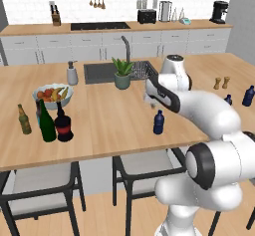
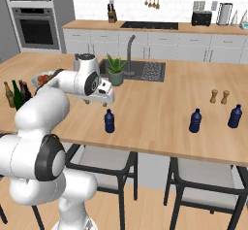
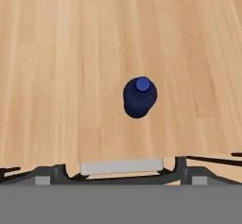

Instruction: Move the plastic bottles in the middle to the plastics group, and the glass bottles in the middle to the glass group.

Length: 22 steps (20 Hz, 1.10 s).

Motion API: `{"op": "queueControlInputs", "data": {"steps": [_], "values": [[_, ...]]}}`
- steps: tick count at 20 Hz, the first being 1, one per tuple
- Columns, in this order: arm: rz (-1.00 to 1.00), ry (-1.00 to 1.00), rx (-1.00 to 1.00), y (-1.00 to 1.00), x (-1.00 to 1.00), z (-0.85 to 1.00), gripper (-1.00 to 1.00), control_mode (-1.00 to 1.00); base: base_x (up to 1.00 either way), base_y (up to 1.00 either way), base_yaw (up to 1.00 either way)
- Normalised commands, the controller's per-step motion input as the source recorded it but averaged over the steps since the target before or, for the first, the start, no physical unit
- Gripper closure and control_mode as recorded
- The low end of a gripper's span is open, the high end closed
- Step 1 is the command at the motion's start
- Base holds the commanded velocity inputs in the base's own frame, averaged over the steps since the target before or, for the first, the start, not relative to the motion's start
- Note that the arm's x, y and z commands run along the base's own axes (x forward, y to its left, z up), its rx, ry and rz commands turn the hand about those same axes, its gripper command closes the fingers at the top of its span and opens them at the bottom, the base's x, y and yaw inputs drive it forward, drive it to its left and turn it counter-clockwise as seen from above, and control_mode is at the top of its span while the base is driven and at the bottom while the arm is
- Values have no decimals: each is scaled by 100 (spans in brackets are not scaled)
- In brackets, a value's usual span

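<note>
A small dark-blue plastic bottle (image 1: 158,122) (image 2: 110,121) stands alone near the counter's front edge. My gripper (image 1: 152,104) (image 2: 107,102) hangs open just above and slightly behind it, holding nothing. The hand view looks straight down on the bottle's cap (image 3: 139,97), with the fingertips (image 3: 181,164) spread wide at the bottom. Two more dark-blue bottles (image 2: 195,121) (image 2: 235,116) stand far to the right. At the left stand the tall green wine bottle (image 1: 47,122) and the squat black bottle with a red band (image 1: 63,124), close to an olive-brown beer bottle (image 1: 24,119).
A fruit bowl (image 1: 52,94) sits behind the left bottles. A grey soap dispenser (image 1: 72,73), a sink (image 1: 102,72) and a potted plant (image 1: 122,73) lie further back. Two brown shakers (image 2: 213,96) stand behind the right blue bottles. Stools sit under the counter's front edge.
</note>
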Motion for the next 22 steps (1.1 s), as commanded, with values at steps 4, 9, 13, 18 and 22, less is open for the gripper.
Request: {"op": "queueControlInputs", "data": {"steps": [4,9,13,18,22], "values": [[-1,-10,-4,-23,3,-49,-100,-100,0,0,0],[0,2,0,-27,19,-19,-100,-100,0,0,0],[0,0,0,-21,27,-20,-100,-100,0,0,0],[0,0,0,-1,30,-23,-100,-100,0,0,0],[0,0,0,0,37,-18,-100,-100,0,0,0]]}}
